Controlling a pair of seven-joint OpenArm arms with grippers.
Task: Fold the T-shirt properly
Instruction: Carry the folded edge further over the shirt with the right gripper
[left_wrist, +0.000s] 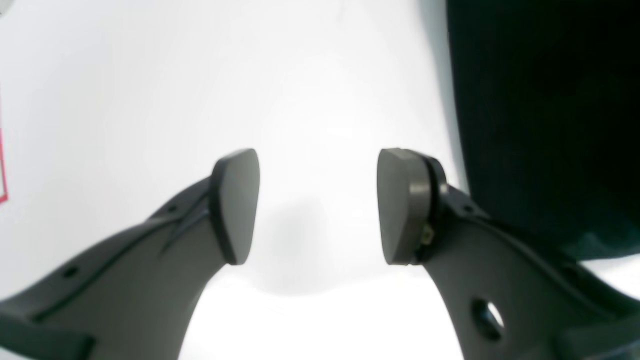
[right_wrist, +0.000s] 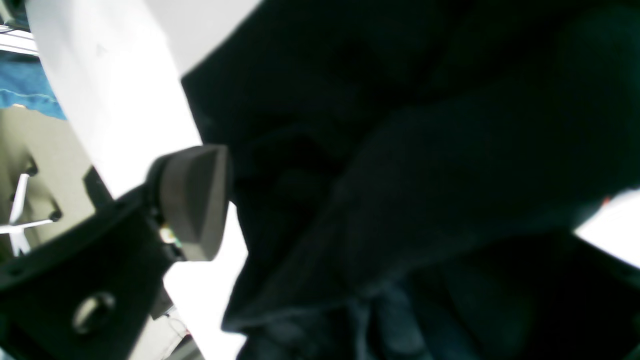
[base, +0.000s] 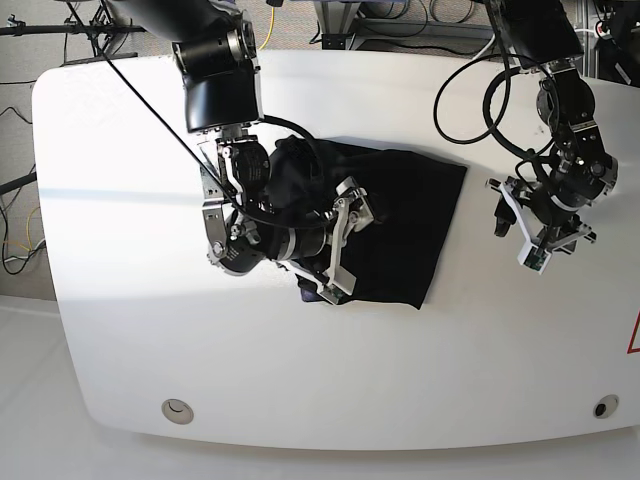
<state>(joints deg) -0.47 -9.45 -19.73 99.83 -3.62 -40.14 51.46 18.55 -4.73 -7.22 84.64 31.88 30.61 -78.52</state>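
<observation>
White and glossy, the tabletop (base: 120, 330) fills most of the base view, with dark cables (base: 470, 70) trailing off its far edge. Spread on it lies the T-shirt (base: 420, 215), a black, wrinkly mass folded into a rough rectangle.

Over the shirt's bunched end hangs the right tool (base: 342, 240), its two pale fingers standing apart with dark cloth showing between them. In the right wrist view one grey pad (right_wrist: 192, 202) sits just beside a raised fold of fabric; the opposite pad is lost against the black cloth. Whether any fabric touches the pads cannot be told.

Well clear of the shirt's other edge, the left tool (base: 522, 232) hovers above bare tabletop. In the left wrist view its pads (left_wrist: 235, 205) stand wide apart with nothing between them, and the shirt's dark edge lies just outside one finger.
</observation>
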